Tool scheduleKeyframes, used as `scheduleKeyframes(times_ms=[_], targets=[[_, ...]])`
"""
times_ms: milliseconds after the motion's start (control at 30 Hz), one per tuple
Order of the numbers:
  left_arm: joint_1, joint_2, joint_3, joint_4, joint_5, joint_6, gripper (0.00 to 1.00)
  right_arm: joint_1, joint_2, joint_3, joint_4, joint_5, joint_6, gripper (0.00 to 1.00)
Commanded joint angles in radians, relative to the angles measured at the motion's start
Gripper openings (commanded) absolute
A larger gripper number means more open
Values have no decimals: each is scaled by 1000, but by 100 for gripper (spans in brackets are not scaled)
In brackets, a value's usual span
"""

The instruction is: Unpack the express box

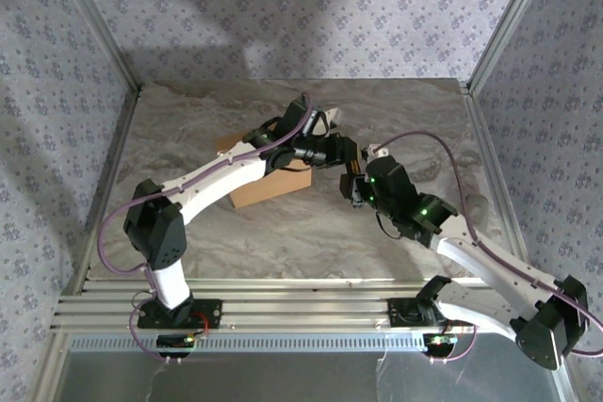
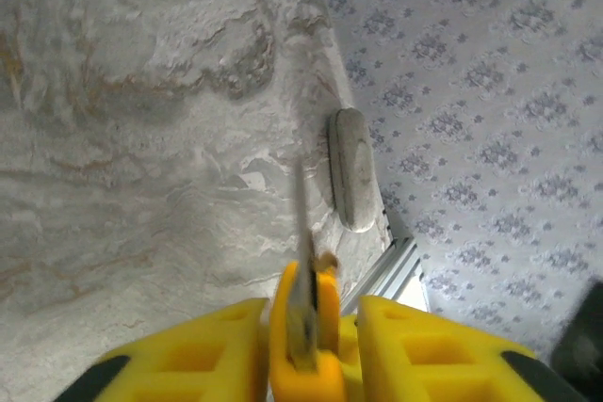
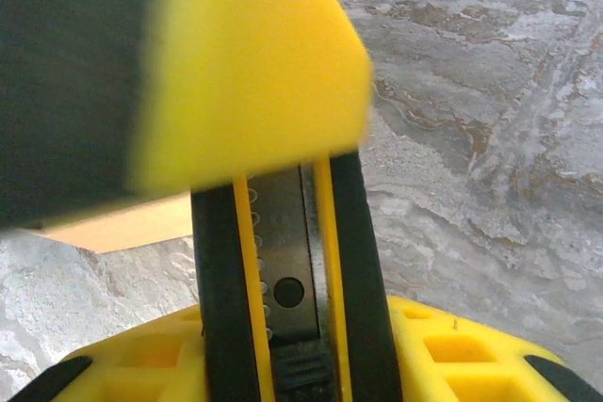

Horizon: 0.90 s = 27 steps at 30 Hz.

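Note:
The express box (image 1: 270,185) is a brown carton lying on the marble table, mostly under my left arm; a tan sliver of the box (image 3: 122,223) shows in the right wrist view. Right of it, both grippers meet on the black-and-yellow utility knife (image 1: 354,179). My left gripper (image 1: 346,159) is opening on the knife's yellow front end (image 2: 306,327), its steel blade sticking out past the fingers. My right gripper (image 1: 359,195) is shut on the knife's black handle (image 3: 283,280), with the slider near its fingers. A left finger (image 3: 245,54) fills the top of that view.
A grey oblong stone-coloured lump (image 2: 353,171) lies at the table's right edge by the aluminium frame rail (image 2: 400,275). Patterned curtain walls close in three sides. Bare marble (image 1: 415,120) stretches behind and to the right of the grippers.

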Motion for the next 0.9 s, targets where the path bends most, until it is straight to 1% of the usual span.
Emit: scheduleKeyframes(times_ms=[0,67,100,233,333,433,500,600,700,800,867], targets=[[9,-87,-16,40,-51,3,48,-7,-32,-16,-32,25,29,0],[17,-101,-26,40,-55,4,58,-7,-42,-26,-40,29,40,0],[23,-109,-30,34,-55,5,61,-7,-45,-32,-41,32,43,0],[60,-145,-69,-17,-54,30,64,-15,-52,-47,-49,52,58,0],[116,-202,-133,-80,-60,51,64,-30,-41,-52,-41,58,63,0],[209,-318,-250,-115,-68,63,63,-55,-6,-44,-16,58,56,0],[286,-425,-338,-145,-103,77,63,-80,40,-24,6,47,46,0],[407,-576,-429,-237,-205,116,63,-113,132,33,44,25,14,0],[507,-674,-474,-335,-305,163,63,-136,250,110,70,24,-10,0],[595,-708,-515,-383,-312,183,63,-167,371,182,123,21,-17,0],[644,-710,-556,-368,-267,172,63,-186,448,231,146,22,8,0]])
